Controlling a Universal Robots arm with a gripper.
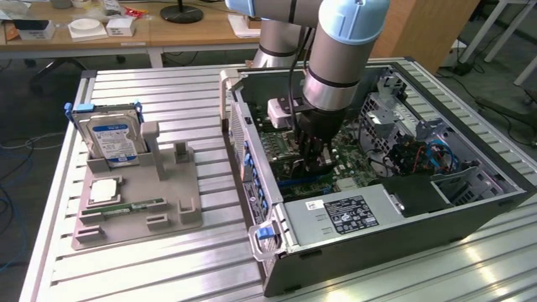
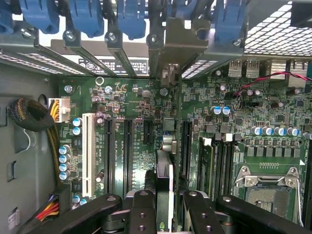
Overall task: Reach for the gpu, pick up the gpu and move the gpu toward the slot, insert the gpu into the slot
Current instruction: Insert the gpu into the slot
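You can't see the gripper's (image 1: pixel 316 168) fingertips in the exterior view: they vanish among the motherboard (image 1: pixel 353 176) parts. In the wrist view the gpu (image 2: pixel 165 180) shows edge-on, its lower part hidden between the black fingers (image 2: pixel 141 212), so its seating in the slot can't be told. The arm (image 1: pixel 344 50) is cut by the exterior view's top edge. The power supply label (image 1: pixel 348 214) is too small to read.

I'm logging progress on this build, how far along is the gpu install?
Pickup and carry look done: the gpu is gripped edge-on between the fingers, inside the case above the motherboard. In hand: the card stands over the slot. Left: seating; I cannot tell whether it is fully in.
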